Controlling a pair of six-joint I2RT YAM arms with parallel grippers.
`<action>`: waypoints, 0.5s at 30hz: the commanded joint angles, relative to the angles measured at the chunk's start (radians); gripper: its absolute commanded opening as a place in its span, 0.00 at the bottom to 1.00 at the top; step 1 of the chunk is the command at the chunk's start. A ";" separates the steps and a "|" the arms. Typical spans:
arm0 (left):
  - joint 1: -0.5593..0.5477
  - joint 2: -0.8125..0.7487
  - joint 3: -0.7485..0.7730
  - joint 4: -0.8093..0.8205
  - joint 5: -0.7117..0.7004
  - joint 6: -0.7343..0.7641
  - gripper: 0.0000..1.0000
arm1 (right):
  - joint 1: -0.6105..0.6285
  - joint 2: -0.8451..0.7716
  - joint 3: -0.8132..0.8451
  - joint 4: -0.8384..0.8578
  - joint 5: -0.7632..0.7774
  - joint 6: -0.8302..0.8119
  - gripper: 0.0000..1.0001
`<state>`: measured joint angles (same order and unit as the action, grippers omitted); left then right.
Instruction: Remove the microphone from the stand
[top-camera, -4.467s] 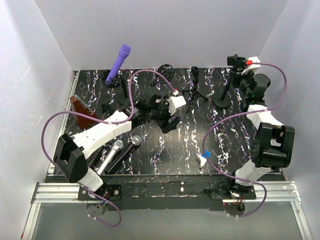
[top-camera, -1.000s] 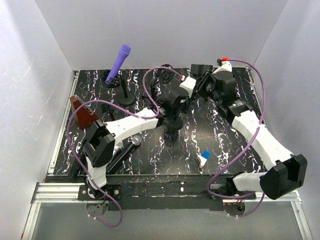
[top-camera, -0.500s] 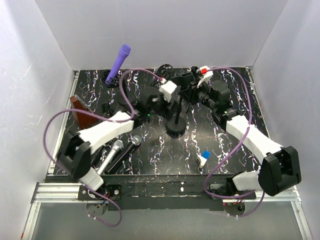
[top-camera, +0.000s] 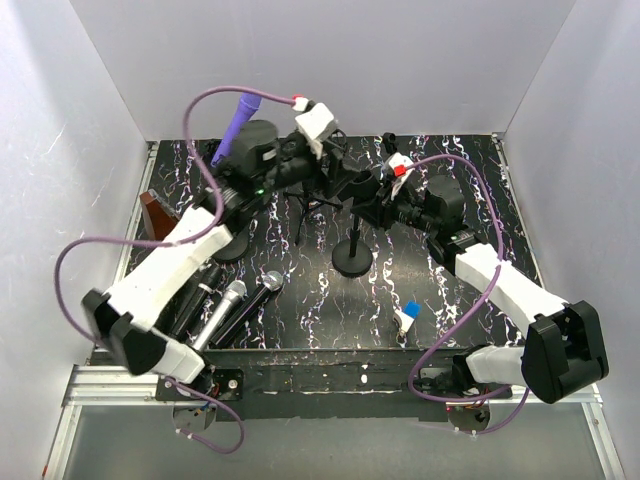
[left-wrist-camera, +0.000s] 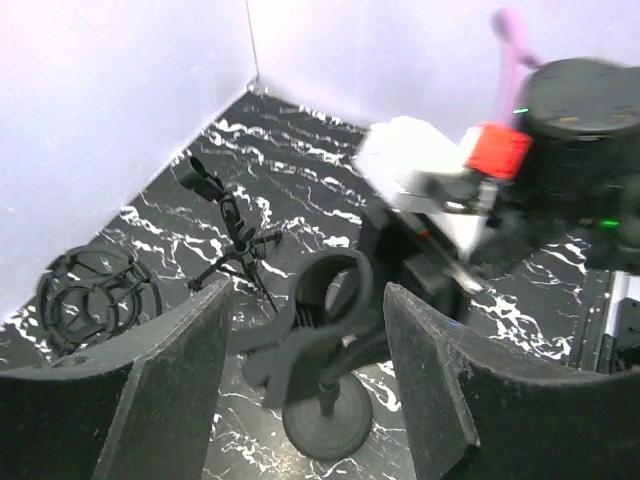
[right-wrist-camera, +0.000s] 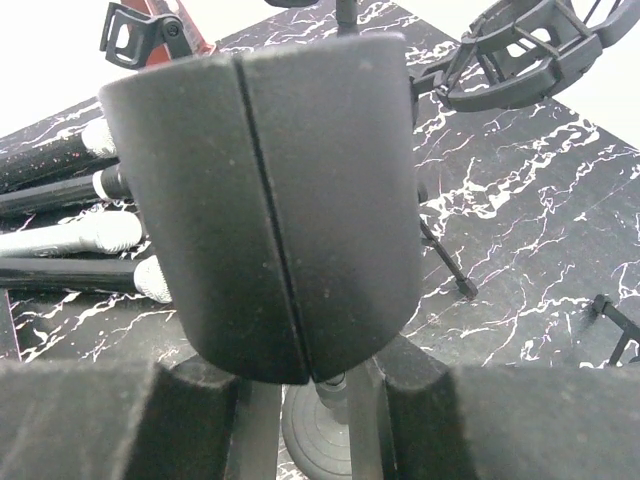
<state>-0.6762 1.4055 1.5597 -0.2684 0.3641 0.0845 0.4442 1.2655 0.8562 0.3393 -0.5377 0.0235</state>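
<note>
One purple microphone (top-camera: 243, 108) leans in its stand (top-camera: 219, 160) at your desk's (top-camera: 450, 300) back-left corner; four other microphones (right-wrist-camera: 75, 236) lie side by side by the front-left corner. Your left jaws hang spread near the clip (right-wrist-camera: 270, 200) atop the mid-desk stand (top-camera: 351, 258), and your right jaws pinch it.

The left gripper (left-wrist-camera: 306, 345) holds its two dark padded fingers (left-wrist-camera: 170, 400) apart, with nothing between them. Beyond the gap, on the black marbled tabletop (left-wrist-camera: 300, 160), a stand (left-wrist-camera: 325, 430) rises from a round base to a ring clip (left-wrist-camera: 300, 310). The right arm (left-wrist-camera: 450, 180), white with a red tab, reaches in just behind the clip. A small tripod (left-wrist-camera: 238, 240) stands toward the tabletop's far corner, and a ring-shaped shock mount (left-wrist-camera: 95, 295) lies at the edge along the back wall
</note>
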 joint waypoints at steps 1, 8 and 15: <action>0.007 0.163 0.068 -0.008 -0.017 -0.077 0.58 | 0.001 0.002 -0.006 -0.025 -0.038 -0.048 0.01; 0.026 0.220 0.027 -0.063 0.039 -0.042 0.53 | 0.014 0.041 -0.005 -0.086 -0.044 -0.072 0.01; 0.026 0.145 -0.220 -0.051 0.111 0.066 0.48 | 0.024 0.074 -0.097 -0.083 0.019 -0.140 0.01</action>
<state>-0.6476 1.5669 1.4708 -0.1715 0.4225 0.0685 0.4587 1.2907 0.8284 0.3466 -0.5571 -0.0654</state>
